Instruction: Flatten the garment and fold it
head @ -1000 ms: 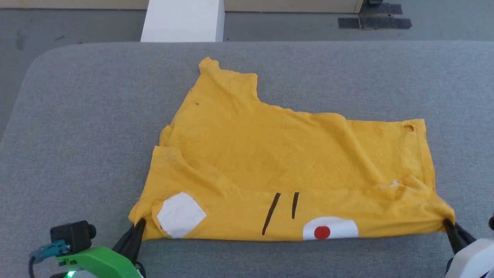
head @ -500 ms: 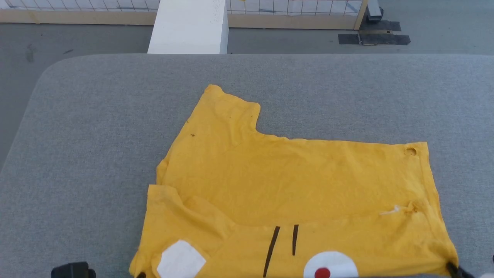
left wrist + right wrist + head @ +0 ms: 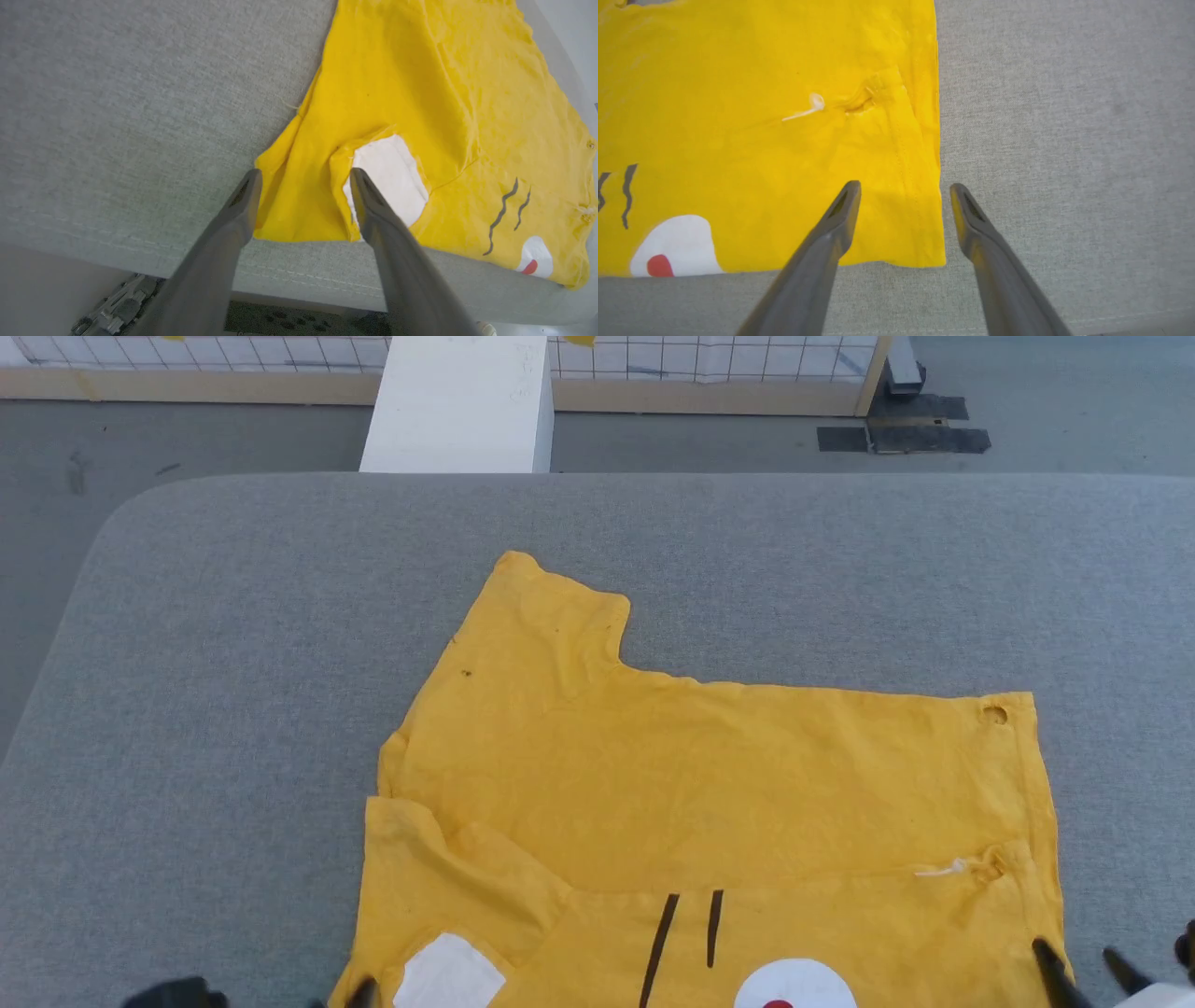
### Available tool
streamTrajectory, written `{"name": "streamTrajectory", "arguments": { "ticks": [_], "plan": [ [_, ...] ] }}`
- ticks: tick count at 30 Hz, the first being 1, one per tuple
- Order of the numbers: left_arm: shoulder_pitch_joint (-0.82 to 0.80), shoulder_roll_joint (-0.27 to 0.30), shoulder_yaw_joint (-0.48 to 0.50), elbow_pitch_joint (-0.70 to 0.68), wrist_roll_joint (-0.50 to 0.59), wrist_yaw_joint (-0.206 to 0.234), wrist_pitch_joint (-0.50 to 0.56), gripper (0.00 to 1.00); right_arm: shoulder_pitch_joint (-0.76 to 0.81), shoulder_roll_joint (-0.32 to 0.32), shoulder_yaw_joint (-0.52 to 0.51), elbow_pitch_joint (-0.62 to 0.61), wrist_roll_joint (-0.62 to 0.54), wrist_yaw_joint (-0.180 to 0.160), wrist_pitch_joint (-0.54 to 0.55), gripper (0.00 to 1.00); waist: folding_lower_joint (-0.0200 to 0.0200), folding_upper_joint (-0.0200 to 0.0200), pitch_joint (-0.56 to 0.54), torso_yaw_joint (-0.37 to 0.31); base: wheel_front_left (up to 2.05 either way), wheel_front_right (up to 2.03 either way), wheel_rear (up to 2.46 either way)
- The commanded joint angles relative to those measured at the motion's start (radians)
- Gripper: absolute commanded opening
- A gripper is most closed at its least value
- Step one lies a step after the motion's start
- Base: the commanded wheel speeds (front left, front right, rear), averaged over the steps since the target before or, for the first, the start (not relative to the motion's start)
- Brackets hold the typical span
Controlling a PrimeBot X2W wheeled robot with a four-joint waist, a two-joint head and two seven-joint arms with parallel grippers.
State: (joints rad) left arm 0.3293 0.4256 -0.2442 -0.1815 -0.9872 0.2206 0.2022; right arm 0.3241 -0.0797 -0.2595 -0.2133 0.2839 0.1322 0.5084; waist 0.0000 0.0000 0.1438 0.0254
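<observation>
The garment, a bright yellow T-shirt, lies mostly flat on the grey padded table, one sleeve pointing to the far side. Its near strip is folded over and shows a white patch, two black lines and a white-and-red spot. My left gripper is open; in the left wrist view its fingers straddle the near-left corner of the garment by the white patch. My right gripper is also open, and its fingers straddle the near-right corner of the garment. Neither holds the cloth.
A white block stands on the floor beyond the table's far edge. Behind it runs a wire-grid fence on a wooden frame. Black tape marks the floor. The table's front edge lies just under the garment's near hem.
Both grippers have opened and let go of the garment's near corners. The garment now lies flatter. The head camera has tilted up, so the whole picture sits lower.
</observation>
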Motion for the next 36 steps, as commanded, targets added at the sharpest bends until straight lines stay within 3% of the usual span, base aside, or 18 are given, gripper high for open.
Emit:
{"name": "streamTrajectory", "arguments": {
  "ticks": [1, 5, 11, 13, 17, 21, 26, 30, 36],
  "plan": [
    [-0.02, -0.004, 0.026, -0.023, -0.005, -0.002, -0.029, 1.0, -0.027, -0.005, -0.005, -0.018, -0.005, -0.002, -0.027, 1.0, 0.0, 0.0, -0.002, -0.002, 0.0, 0.0, 0.0],
    [-0.061, 0.03, 0.102, -0.105, 0.056, 0.008, -0.12, 1.0, -0.069, -0.006, -0.016, -0.069, -0.047, -0.002, -0.106, 1.0, 0.0, 0.0, 0.015, -0.006, 0.0, 0.0, 0.0],
    [-0.308, 0.169, 0.151, -0.18, 0.231, -0.005, -0.168, 1.0, -0.158, 0.013, 0.024, -0.129, -0.111, -0.002, -0.168, 1.0, 0.0, 0.0, 0.106, -0.019, 0.0, 0.0, 0.0],
    [-0.435, 0.208, 0.144, -0.181, 0.263, -0.029, -0.151, 1.0, -0.195, 0.018, 0.041, -0.147, -0.134, -0.002, -0.187, 1.0, 0.0, 0.0, 0.145, -0.025, 0.0, 0.0, 0.0],
    [-0.705, 0.302, 0.069, -0.13, 0.336, -0.122, -0.056, 1.0, -0.256, 0.024, 0.091, -0.173, -0.165, -0.002, -0.205, 1.0, 0.0, 0.0, 0.222, -0.038, 0.0, 0.0, 0.0],
    [-0.954, 0.31, -0.029, -0.027, 0.354, -0.222, 0.054, 1.0, -0.293, 0.027, 0.131, -0.184, -0.184, -0.002, -0.21, 1.0, 0.0, 0.0, 0.282, -0.05, 0.0, 0.0, 0.0],
    [-1.159, 0.269, -0.139, 0.119, 0.334, -0.309, 0.183, 1.0, -0.316, 0.029, 0.158, -0.192, -0.191, -0.002, -0.215, 1.0, 0.0, 0.0, 0.352, -0.066, 0.0, 0.0, 0.0],
    [-1.238, 0.241, -0.211, 0.201, 0.278, -0.342, 0.221, 1.0, -0.332, 0.029, 0.171, -0.193, -0.182, -0.002, -0.222, 1.0, 0.0, 0.0, 0.398, -0.082, 0.0, 0.0, 0.0],
    [-1.292, 0.259, -0.314, 0.295, 0.225, -0.351, 0.24, 1.0, -0.352, 0.029, 0.185, -0.192, -0.175, -0.002, -0.227, 1.0, 0.0, 0.0, 0.457, -0.114, 0.0, 0.0, 0.0]
  ]
}}
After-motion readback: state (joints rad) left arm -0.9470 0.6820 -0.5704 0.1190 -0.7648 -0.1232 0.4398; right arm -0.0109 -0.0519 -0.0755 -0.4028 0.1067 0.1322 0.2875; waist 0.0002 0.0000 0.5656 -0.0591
